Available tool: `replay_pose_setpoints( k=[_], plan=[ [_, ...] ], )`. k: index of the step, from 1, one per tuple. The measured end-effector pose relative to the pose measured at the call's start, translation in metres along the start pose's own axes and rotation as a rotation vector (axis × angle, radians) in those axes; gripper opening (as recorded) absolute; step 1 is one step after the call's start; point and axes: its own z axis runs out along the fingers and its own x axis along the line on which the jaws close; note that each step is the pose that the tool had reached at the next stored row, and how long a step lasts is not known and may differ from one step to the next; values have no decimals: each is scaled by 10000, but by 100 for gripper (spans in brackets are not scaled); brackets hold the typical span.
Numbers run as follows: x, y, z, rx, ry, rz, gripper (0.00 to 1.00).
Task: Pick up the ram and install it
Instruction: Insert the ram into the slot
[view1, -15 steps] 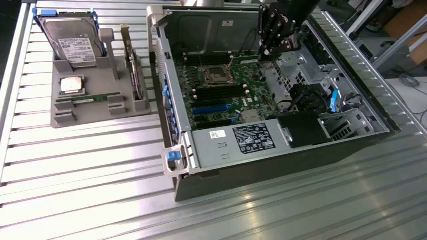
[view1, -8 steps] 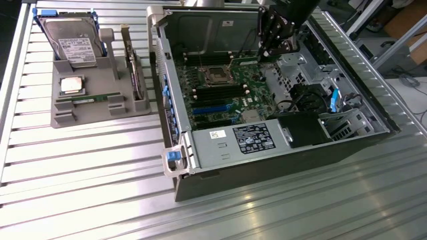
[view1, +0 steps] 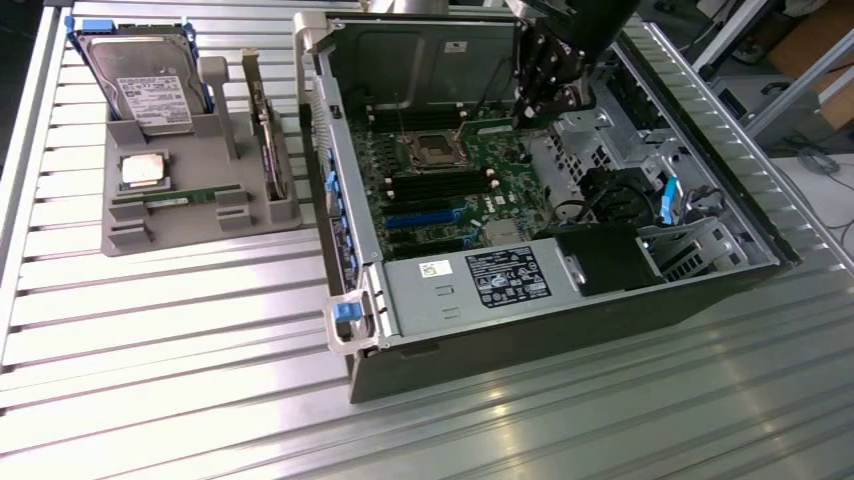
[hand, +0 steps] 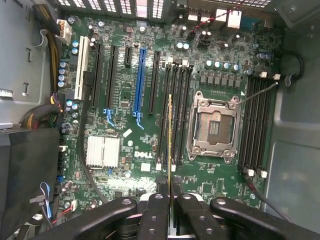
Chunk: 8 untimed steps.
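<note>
Green circuit board seen edge-on, the ram (hand: 171, 140) is clamped between the two black fingers of the gripper (hand: 170, 192), which are drawn together on its near end so that the stick runs straight out from them over the motherboard (hand: 125, 110). In the wrist view the thin edge of the stick lies in line with the group of black memory slots (hand: 176, 112) just beside the empty silver processor socket (hand: 212, 127); whether it touches a slot or hangs above them I cannot tell. A second group of black slots (hand: 256, 125) sits on the other side of the socket, and a long blue expansion slot (hand: 140, 82) stands near the first group. In the exterior view the black gripper (view1: 550, 105) reaches down into the open computer case (view1: 534, 330) at its far end, above the green motherboard (view1: 461, 195) and close to the processor socket (view1: 437, 150). Close beside the case, toward the exterior view's left, a grey holder (view1: 187, 215) rests on the ribbed metal table (view1: 174, 380). It carries a hard drive (view1: 150, 85) standing tilted at its far end, a square silver processor chip (view1: 144, 172) lying flat, and a second ram stick (view1: 171, 201) lying on edge in a slot along its near side.
</note>
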Motion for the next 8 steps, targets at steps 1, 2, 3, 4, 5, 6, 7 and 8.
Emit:
replay_pose_setpoints(
  k=[1, 2, 3, 4, 5, 6, 7, 8],
  plan=[
    [0, 0, 7, 0, 0, 0, 13],
    [1, 0, 15, 0, 0, 0, 13],
    [2, 1, 29, 0, 0, 0, 13],
    [2, 2, 42, 0, 0, 0, 13],
    [3, 3, 48, 0, 1, 1, 13],
    [3, 6, 53, 0, 0, 2, 13],
    [3, 7, 57, 0, 1, 1, 13],
    [3, 9, 60, 0, 0, 1, 13]
  ],
)
